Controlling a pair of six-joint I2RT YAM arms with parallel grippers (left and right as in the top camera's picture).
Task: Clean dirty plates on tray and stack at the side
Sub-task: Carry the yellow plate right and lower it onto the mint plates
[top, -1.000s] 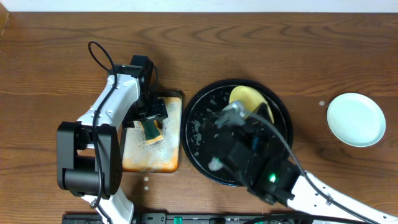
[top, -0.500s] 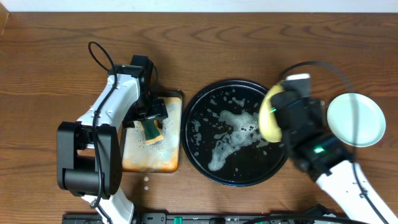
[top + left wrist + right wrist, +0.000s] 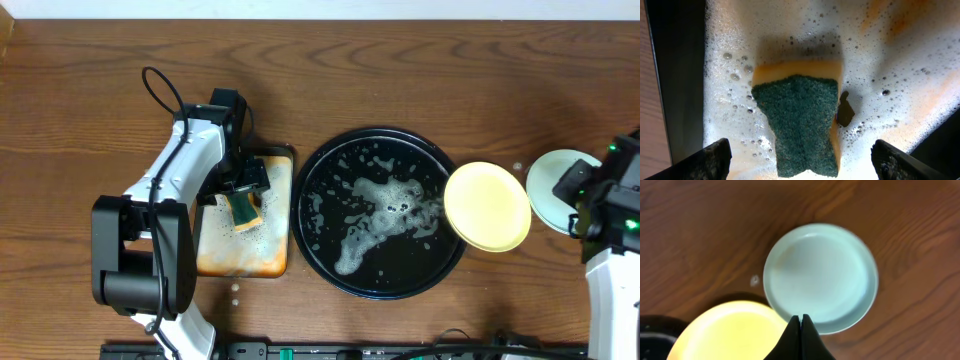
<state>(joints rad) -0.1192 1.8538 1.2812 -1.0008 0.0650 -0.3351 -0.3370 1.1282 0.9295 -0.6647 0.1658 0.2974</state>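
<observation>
The pale yellow plate [image 3: 488, 207] hangs level over the right rim of the black tray [image 3: 303, 215], and my right gripper [image 3: 801, 316] is shut on its edge. In the right wrist view the yellow plate [image 3: 725, 332] sits at the lower left of the fingers. A mint-blue plate [image 3: 820, 275] lies on the wood just beyond them, partly hidden by my right arm in the overhead view [image 3: 552, 180]. The tray holds only soapy foam. My left gripper [image 3: 801, 152] stands open over the green-and-yellow sponge [image 3: 797, 125], its fingers wide of it on both sides.
The sponge [image 3: 243, 208] rests in a small rectangular tray [image 3: 240, 255] with orange stains and suds, left of the black tray. A few droplets mark the wood near the mint-blue plate.
My right arm has lifted the yellow plate out of the black tray and carried it right, toward the mint-blue plate. The left arm has not moved.
</observation>
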